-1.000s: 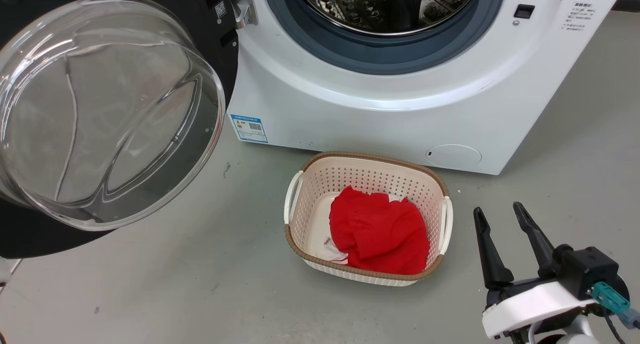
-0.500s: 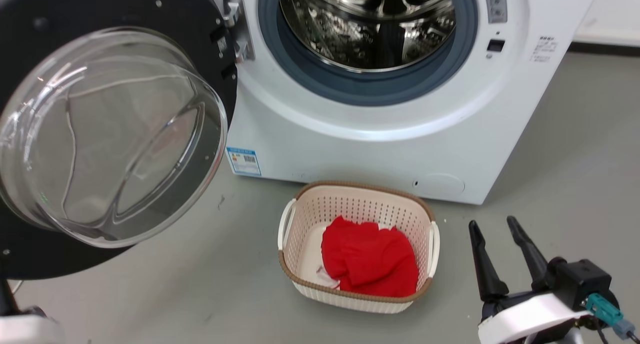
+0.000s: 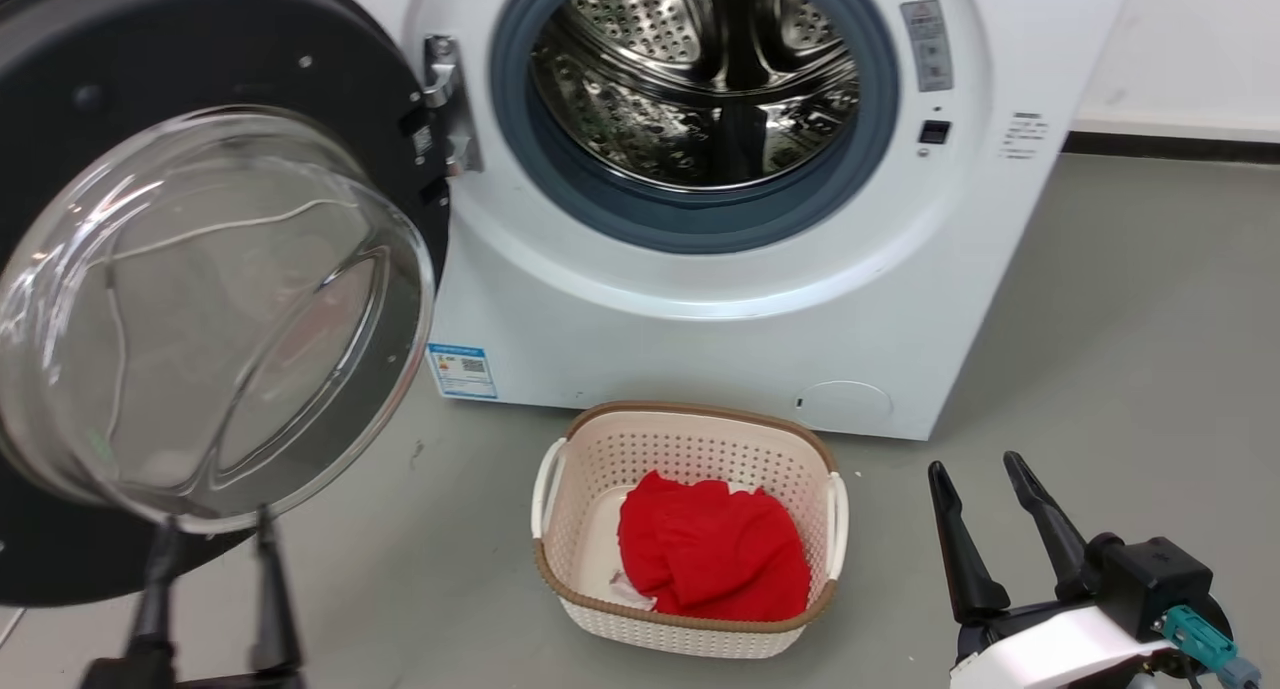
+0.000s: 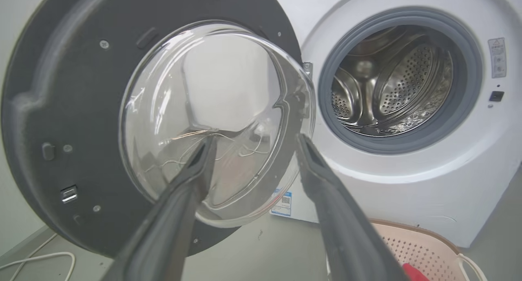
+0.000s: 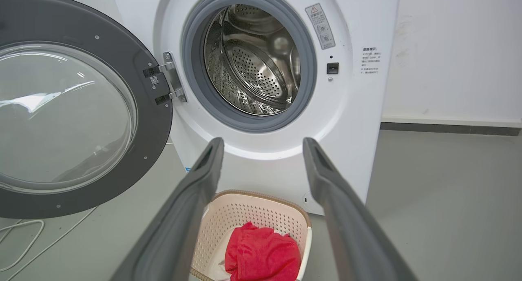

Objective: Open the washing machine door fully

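Over on the left, the washing machine door (image 3: 210, 309) stands swung wide out from its hinge (image 3: 440, 104), its inner face and glass bowl turned toward the robot. The left end effector (image 4: 257, 139) sits low in front of that bowl, its fingers spread well apart and holding nothing. I can't tell whether either tip touches the glass.

From here I'd say the door has little travel left. Any last push should land on the black rim, on the side far from the hinge, not on the bulging glass. It should follow the door's arc gently and stop at the first resistance from the hinge.

The washing machine (image 3: 700, 309) shows its steel drum (image 3: 700, 79) fully exposed. On the floor just before it is a cream basket (image 3: 690, 414) with a red cloth (image 3: 710, 544) inside. Farther right, the right end effector (image 3: 973, 464) hangs open and empty, well apart from the door. It's best kept there.
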Controlling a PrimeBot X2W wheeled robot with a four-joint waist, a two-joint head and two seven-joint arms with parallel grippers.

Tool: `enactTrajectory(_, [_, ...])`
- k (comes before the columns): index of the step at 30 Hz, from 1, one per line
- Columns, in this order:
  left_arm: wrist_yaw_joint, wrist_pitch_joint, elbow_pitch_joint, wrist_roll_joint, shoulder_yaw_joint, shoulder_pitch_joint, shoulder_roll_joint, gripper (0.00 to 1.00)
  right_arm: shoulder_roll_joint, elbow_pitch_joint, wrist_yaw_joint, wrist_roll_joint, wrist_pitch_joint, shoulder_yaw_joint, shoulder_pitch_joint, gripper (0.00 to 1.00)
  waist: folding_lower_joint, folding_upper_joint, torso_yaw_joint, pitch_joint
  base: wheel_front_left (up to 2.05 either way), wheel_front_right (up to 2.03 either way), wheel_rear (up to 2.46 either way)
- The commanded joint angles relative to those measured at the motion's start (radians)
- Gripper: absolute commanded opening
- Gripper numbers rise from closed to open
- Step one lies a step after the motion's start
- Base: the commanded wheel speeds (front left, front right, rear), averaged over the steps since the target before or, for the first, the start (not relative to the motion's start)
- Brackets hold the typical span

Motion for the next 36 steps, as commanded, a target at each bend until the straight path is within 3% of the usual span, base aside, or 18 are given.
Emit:
enactTrajectory(1, [0.008, 0.002, -0.007, 0.003, -0.040, 0.003, -0.002, 1.00, 0.002, -0.008, 0.000, -0.010, -0.001, 0.003, 0.002, 1.00, 0.0000, -0.0001, -0.025, -0.006, 0.00, 0.00, 0.00])
enactTrajectory(5, [0.018, 0.002, 0.004, -0.007, -0.125, -0.031, -0.003, 1.00, 0.002, -0.013, 0.000, -0.019, 0.005, 0.011, -0.007, 1.00, 0.0000, -0.0001, -0.078, -0.012, 0.00, 0.00, 0.00])
enactTrajectory(12, [0.030, 0.002, 0.041, -0.022, -0.176, -0.054, -0.004, 1.00, 0.002, -0.020, 0.000, -0.030, 0.011, 0.014, 0.004, 1.00, 0.0000, -0.0001, -0.156, -0.019, 0.00, 0.00, 0.00])
enactTrajectory(33, [0.048, 0.002, 0.055, -0.021, -0.190, -0.038, -0.004, 1.00, 0.002, -0.015, 0.000, -0.014, -0.001, 0.013, 0.004, 1.00, 0.0000, -0.0001, -0.154, -0.018, 0.00, 0.00, 0.00])
enactTrajectory(34, [0.043, 0.000, 0.055, -0.022, -0.189, -0.043, -0.004, 0.00, 0.000, -0.016, 0.000, -0.021, 0.004, 0.014, 0.001, 0.00, 0.0000, -0.0001, -0.154, -0.018, 0.00, 0.00, 0.00])
enactTrajectory(36, [0.039, 0.018, 0.085, -0.074, -0.179, -0.061, -0.004, 0.00, 0.000, -0.014, 0.000, 0.029, 0.004, 0.018, 0.010, 0.00, 0.0000, -0.0001, -0.153, -0.018, 0.00, 0.00, 0.00])
